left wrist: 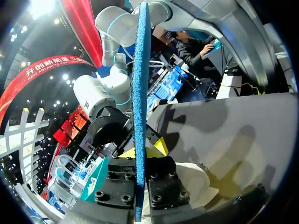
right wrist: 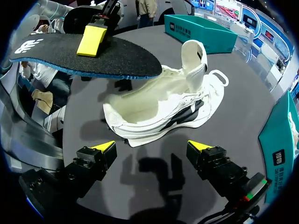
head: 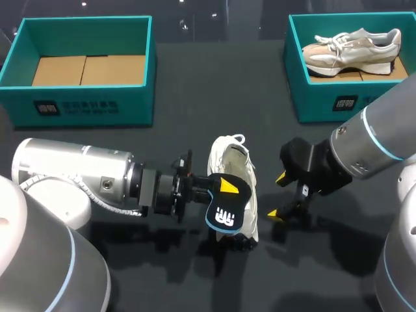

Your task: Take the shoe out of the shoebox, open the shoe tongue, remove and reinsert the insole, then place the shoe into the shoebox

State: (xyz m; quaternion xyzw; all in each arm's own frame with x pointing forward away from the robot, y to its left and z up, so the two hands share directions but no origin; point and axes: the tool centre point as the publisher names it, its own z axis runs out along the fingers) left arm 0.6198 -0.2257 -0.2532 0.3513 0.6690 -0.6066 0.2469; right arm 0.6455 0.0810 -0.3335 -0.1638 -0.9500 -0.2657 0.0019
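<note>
Dark table (head: 195, 84), lit fairly brightly from above. Soft, overlapping shadows lie beneath insole (right wrist: 93, 58), shoe (right wrist: 154, 107) and right gripper (right wrist: 152, 148). Hard lamp glare overhead in left wrist view.

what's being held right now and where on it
Left gripper pinches the insole by its side edge, about mid-length; right gripper holds nothing.

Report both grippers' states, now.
Left gripper: shut on the insole, held over the white shoe.
Right gripper: open, holding nothing, beside the shoe.

Head view overhead from behind, wrist views close, sharing shoe (head: 229, 159)
</note>
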